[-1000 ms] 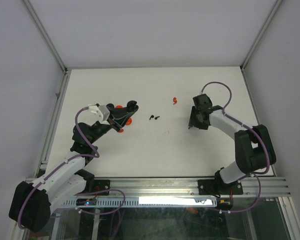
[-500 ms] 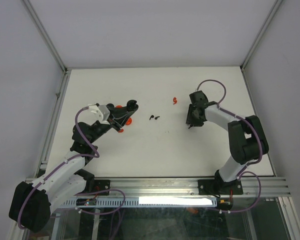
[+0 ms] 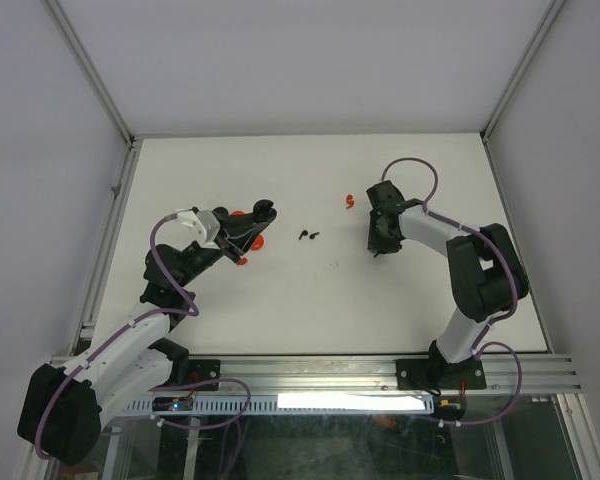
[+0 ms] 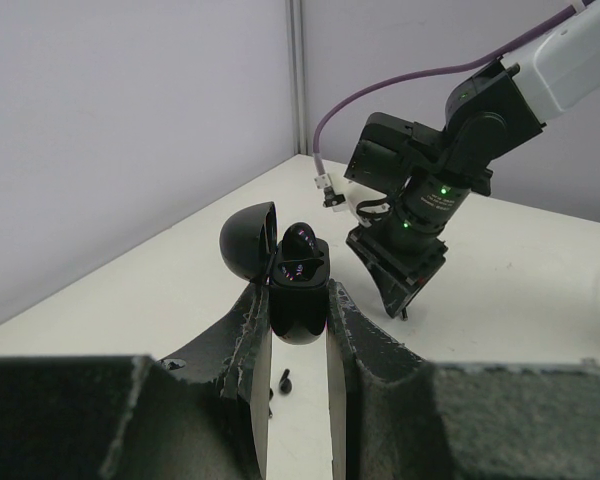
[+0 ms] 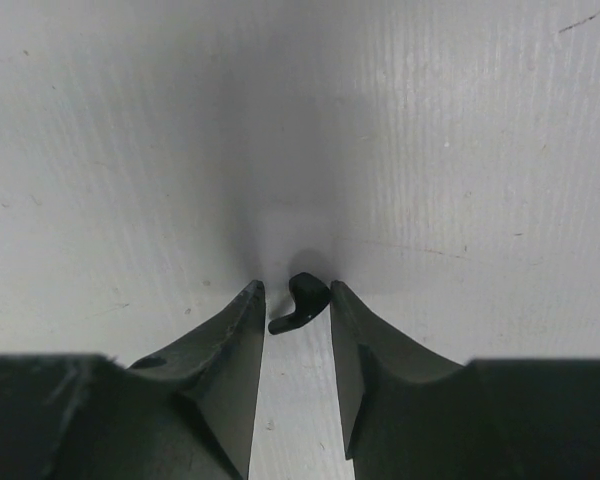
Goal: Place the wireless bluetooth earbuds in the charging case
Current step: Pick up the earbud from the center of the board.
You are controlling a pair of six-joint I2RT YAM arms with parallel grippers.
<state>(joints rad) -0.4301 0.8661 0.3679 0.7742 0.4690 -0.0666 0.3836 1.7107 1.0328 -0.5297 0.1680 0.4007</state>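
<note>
Farthest left, the left gripper (image 4: 297, 300) is closed on the charging case (image 4: 298, 322), its fingers pressed to both flanks of the black body. The case is held upright above the table (image 3: 280, 300), with the lid (image 4: 248, 235) swung back and one black earbud in the mouth. Under and just beside the case lie red discs (image 3: 256, 240), which are no part of the job. Near the case on its right, a loose black earbud (image 3: 303, 237) rests on the table with what looks like a second just beside it. Farther right of the case, and set a little back from it, sits a red earbud (image 3: 349, 200). Well to the right of the case, the right gripper (image 5: 295, 292) points down at the table with a black earbud (image 5: 306, 292) in the gap between its fingertips. The jaws stand narrowly open, a thin strip of table showing beside the stem, so by the look of it they bracket the piece rather than pinch it. The earbud lies slantwise, rounded head toward one finger and stem trailing toward the other, so its long axis runs more across the gap than along it. A close should catch it end to end, and I would judge it apt to pivot or slip out. The right arm is plainly the nearer one for this piece. Between it and the case the loose black pieces and the red earbud lie, low on the table — a lifted carry should pass over them.
</note>
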